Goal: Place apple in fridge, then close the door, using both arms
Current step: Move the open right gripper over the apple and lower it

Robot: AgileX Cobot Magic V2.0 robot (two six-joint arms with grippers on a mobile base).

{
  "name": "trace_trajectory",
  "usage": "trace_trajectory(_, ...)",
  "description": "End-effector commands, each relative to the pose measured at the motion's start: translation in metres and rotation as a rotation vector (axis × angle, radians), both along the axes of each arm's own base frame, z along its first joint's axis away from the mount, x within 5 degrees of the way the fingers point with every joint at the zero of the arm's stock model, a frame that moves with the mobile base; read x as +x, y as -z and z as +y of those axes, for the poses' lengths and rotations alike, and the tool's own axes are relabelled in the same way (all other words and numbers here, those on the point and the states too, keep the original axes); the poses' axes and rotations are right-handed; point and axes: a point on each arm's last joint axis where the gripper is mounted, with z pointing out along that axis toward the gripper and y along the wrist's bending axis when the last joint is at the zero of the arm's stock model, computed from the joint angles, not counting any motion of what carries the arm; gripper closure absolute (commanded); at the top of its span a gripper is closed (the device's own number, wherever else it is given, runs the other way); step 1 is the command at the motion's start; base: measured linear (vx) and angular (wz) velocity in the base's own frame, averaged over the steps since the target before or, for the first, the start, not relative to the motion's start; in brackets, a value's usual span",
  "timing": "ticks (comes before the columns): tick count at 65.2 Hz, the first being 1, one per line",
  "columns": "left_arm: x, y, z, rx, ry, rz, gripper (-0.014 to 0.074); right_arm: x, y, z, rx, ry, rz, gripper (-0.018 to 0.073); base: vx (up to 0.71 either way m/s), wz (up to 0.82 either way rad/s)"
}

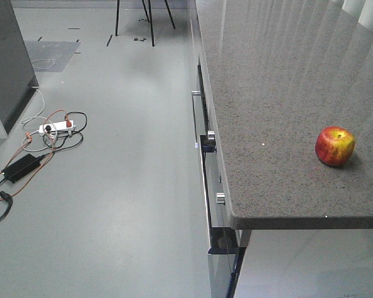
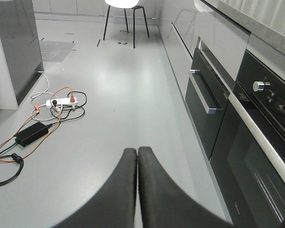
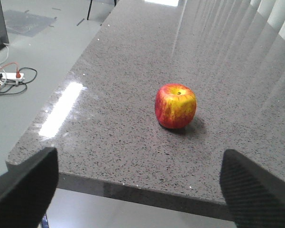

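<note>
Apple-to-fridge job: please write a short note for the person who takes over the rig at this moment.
Left gripper: shut and empty, pointing over the floor beside the oven fronts.
Right gripper: open and empty, facing the apple, not touching it.
The apple stands upright on the grey counter, near its front end.
The fridge is probably the dark grey unit across the floor; its door cannot be seen from here.
Done: nothing yet.
Left: grasp the apple, carry it to the fridge, put it inside, close the door.
</note>
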Motion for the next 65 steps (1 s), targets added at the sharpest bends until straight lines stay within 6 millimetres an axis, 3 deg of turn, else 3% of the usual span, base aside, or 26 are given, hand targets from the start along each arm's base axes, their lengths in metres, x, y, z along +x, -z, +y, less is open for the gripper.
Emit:
trace_trajectory(1, 0.001, 0.0, -0.001, -0.01, 0.006, -0.067, 0.0601, 0.003, -0.015, 0.001, 0.002, -0.009, -0.075, -0.0135, 0.0, 0.0)
trace_trajectory(13, 0.001, 0.0, -0.001, -0.01, 0.006, -0.067, 0.0601, 0.008, -0.014, 0.003, 0.116, 0.013, -0.038, -0.0106, 0.0, 0.0)
trace_trajectory(24, 0.001, 0.0, -0.001, -0.01, 0.006, -0.067, 0.0601, 0.033, -0.036, 0.006, 0.18, 0.042, -0.015, -0.0092, 0.0, 0.0)
trace_trajectory(31, 0.001, 0.0, -0.001, -0.01, 0.006, -0.067, 0.0601, 0.06, -0.06, 0.007, 0.107, 0.046, -0.021, -0.009, 0.0, 0.0)
trace_trajectory(44, 0.001, 0.0, -0.001, -0.01, 0.006, -0.067, 0.0601, 0.129, -0.095, 0.009, -0.003, 0.094, 0.07, -0.0084, 0.0, 0.0)
trace_trajectory(57, 0.001, 0.0, -0.001, -0.01, 0.006, -0.067, 0.0601, 0.195, -0.113, 0.013, -0.004, 0.162, 0.175, -0.0071, 0.0, 0.0)
trace_trajectory(65, 0.001, 0.0, -0.001, -0.01, 0.006, -0.067, 0.0601, 0.227, -0.114, 0.015, -0.023, 0.195, 0.254, -0.0068, 0.0, 0.0)
